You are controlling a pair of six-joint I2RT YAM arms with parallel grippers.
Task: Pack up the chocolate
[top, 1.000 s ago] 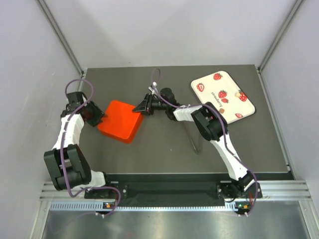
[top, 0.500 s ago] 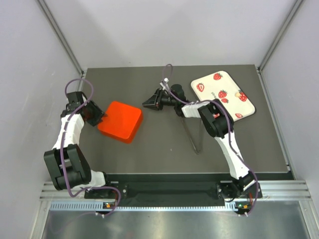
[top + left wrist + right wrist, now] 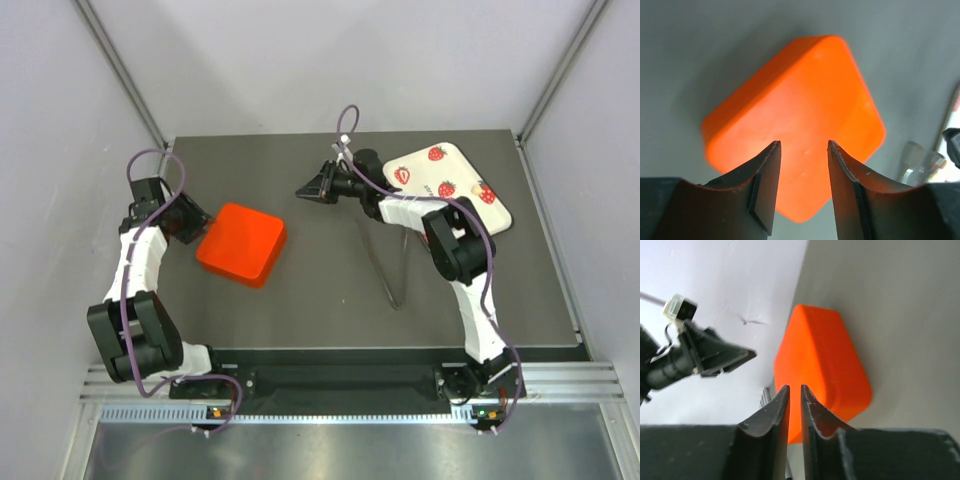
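Observation:
The orange-red box point(image 3: 241, 243) lies with its smooth solid face up, left of centre. It also shows in the left wrist view point(image 3: 800, 115) and the right wrist view point(image 3: 822, 365). My left gripper point(image 3: 192, 222) is open and empty, just off the box's left corner. My right gripper point(image 3: 305, 189) is shut to a thin gap and empty, hovering between the box and the tray. A white strawberry-print tray point(image 3: 425, 165) lies at the back right.
A clear plastic piece point(image 3: 385, 265) lies on the dark mat right of centre, and it also shows in the left wrist view point(image 3: 917, 157). Grey walls close in the left, right and back sides. The left gripper's fingers point(image 3: 715, 357) show in the right wrist view.
My right gripper has moved away from the box's right corner, back and to the right toward the tray, and its jaws have narrowed. My left gripper has backed slightly off the box.

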